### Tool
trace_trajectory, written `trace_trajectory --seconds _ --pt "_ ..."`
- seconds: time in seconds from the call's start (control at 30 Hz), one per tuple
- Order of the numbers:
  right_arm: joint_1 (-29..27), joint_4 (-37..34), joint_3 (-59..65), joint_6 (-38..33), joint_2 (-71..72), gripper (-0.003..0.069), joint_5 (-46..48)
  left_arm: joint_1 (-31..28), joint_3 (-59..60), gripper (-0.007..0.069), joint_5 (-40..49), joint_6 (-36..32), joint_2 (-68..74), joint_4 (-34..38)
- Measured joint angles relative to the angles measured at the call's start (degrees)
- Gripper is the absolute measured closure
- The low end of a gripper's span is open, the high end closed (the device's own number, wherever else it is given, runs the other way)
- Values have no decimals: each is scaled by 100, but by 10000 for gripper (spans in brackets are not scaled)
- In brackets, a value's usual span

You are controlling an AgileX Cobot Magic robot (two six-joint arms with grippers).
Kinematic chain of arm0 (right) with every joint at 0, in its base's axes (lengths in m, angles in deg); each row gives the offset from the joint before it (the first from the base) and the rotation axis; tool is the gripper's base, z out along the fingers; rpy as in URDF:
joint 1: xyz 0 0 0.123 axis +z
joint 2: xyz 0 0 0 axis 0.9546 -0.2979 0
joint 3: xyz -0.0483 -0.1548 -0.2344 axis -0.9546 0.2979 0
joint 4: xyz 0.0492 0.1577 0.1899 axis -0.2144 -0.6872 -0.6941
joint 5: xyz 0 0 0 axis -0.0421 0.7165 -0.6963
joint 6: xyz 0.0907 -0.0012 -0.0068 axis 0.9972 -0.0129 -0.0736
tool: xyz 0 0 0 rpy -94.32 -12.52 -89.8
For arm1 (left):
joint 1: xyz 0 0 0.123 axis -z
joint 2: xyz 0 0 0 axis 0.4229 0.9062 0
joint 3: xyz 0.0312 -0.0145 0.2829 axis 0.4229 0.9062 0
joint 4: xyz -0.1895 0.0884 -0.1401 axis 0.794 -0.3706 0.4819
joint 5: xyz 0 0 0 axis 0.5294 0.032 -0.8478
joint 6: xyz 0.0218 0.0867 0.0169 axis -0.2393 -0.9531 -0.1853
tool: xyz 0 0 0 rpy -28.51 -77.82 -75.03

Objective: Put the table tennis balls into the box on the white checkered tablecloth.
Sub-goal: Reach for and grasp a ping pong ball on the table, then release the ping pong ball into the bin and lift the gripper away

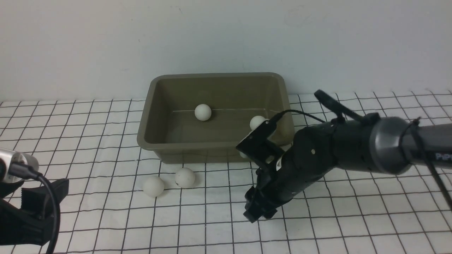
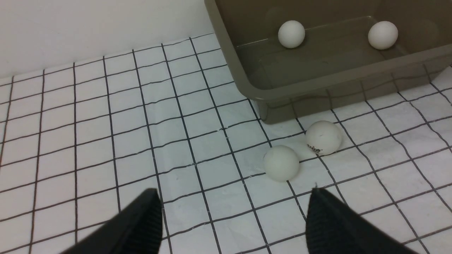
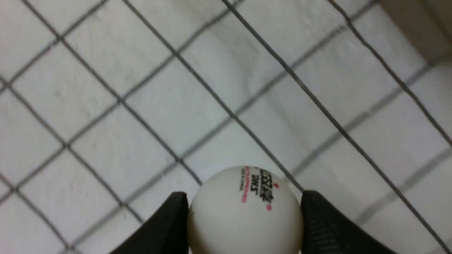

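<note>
The olive-grey box stands at the back of the white checkered tablecloth with two table tennis balls inside, one mid-floor and one to the right. Two more balls lie close together on the cloth before the box's front left corner. My right gripper points down at the cloth in front of the box. In the right wrist view it is shut on a printed ball. My left gripper is open and empty, short of the two loose balls.
A plain white wall runs right behind the box. The right arm reaches in from the right edge, across the box's front right corner. The box's near wall stands just beyond the loose balls.
</note>
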Motion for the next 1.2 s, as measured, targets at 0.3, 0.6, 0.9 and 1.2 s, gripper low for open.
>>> trace_trajectory --seconds 0.3,0.6,0.9,1.2 --pt "-167 239 -37 -11 1110 295 -96 0 0 132 0 -34 0 0" --pt "-175 -148 -1170 -175 -104 295 -1675 0 0 132 0 -39 0 0" --pt "-283 -224 -2266 -461 -1556 263 -1975 0 0 132 4 -39 0 66" --pt "-665 105 -2653 -461 -1423 -15 -1831 0 0 132 159 -118 0 380"
